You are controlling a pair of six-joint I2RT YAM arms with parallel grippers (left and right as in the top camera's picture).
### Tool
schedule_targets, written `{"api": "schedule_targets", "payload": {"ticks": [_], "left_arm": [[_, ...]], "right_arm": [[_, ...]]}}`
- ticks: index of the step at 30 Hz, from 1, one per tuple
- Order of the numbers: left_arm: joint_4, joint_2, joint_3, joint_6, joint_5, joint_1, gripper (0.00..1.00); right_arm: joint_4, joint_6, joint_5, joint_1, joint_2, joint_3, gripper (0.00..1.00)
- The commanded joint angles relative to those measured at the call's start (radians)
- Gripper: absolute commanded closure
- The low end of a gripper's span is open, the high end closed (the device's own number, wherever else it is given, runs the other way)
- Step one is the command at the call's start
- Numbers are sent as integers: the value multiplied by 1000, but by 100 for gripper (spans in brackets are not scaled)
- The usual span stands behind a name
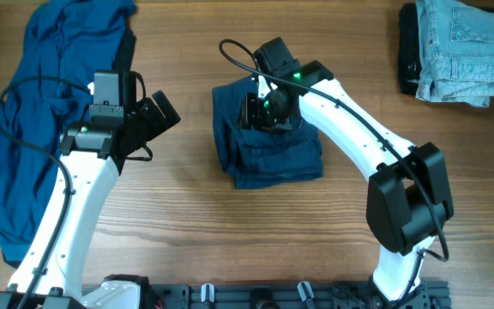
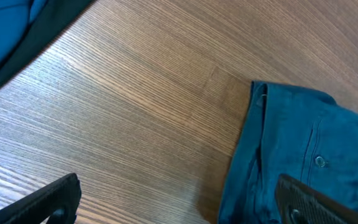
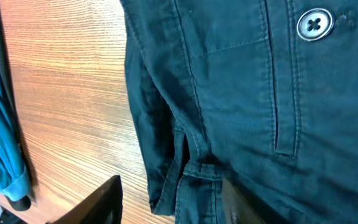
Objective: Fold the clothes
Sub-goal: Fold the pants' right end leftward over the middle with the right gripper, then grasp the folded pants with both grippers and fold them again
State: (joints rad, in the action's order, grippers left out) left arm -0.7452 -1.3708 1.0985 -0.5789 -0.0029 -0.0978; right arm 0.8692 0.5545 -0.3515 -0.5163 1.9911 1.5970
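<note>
**One stack folded, one heap waiting, and a hand hovering over the fold**

Well left of the folded navy trousers (image 1: 268,153) sprawls a crumpled blue shirt (image 1: 24,112), not yet folded. A strip of black cloth (image 1: 127,51) shows along its edge, and its far side runs out of the overhead view. Between shirt and trousers hangs the left gripper (image 1: 159,116), fingers spread wide over bare table (image 1: 187,223) and holding nothing.

The trousers lie mid-table in a squarish stack with a pocket button (image 3: 316,25) facing up. The right gripper (image 1: 268,110) hovers above them. Only one finger (image 3: 101,202) shows, over wood beside the waistband corner. The other is lost against the dark cloth, but the gripper is opening, not pinching a layer. Far right of the trousers sit folded pale jeans (image 1: 461,51), partly cut off.

The danger, I'd say, is that the right gripper dips and then rises with cloth caught in it: the top layer would peel back and spoil the stack. The left arm's cable (image 1: 5,107) also loops above the shirt and might snag it once that gets pulled.
</note>
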Motion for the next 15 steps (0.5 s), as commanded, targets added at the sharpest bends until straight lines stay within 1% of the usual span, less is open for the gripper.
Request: {"api": "schedule_targets", "payload": {"ticks": [1,6,8,10,11,12,13,14,15], "left_arm": [[0,-2,-6,-6,-14,6,0],[-4,-2,-6,-6,3,5,0],[-4,-2,-6,-6,17,5,0],[-4,-2,-6,-6,27,3,0],[2,-2,-6,-6,63,3,0],[7,-2,-6,-6,90,3,5],[11,-4,-6,-6,120,3,16],[15,-6,-6,-6,140,2,23],[23,-13,-6,-6,154,-4,32]], "right_arm": [[-3,3,-16,0,13,-3,45],[79,-62,19,69,-23,77,41],[108,-74,44,115,-55,78,39],[153,-104,43,164,-67,78,39],[203,-140,37,192,-65,71,50],[224,-168,37,196,-65,52,62],[234,-189,37,196,-65,37,71],[237,-193,37,195,-65,19,77],[225,-189,36,191,-65,-16,82]]}}
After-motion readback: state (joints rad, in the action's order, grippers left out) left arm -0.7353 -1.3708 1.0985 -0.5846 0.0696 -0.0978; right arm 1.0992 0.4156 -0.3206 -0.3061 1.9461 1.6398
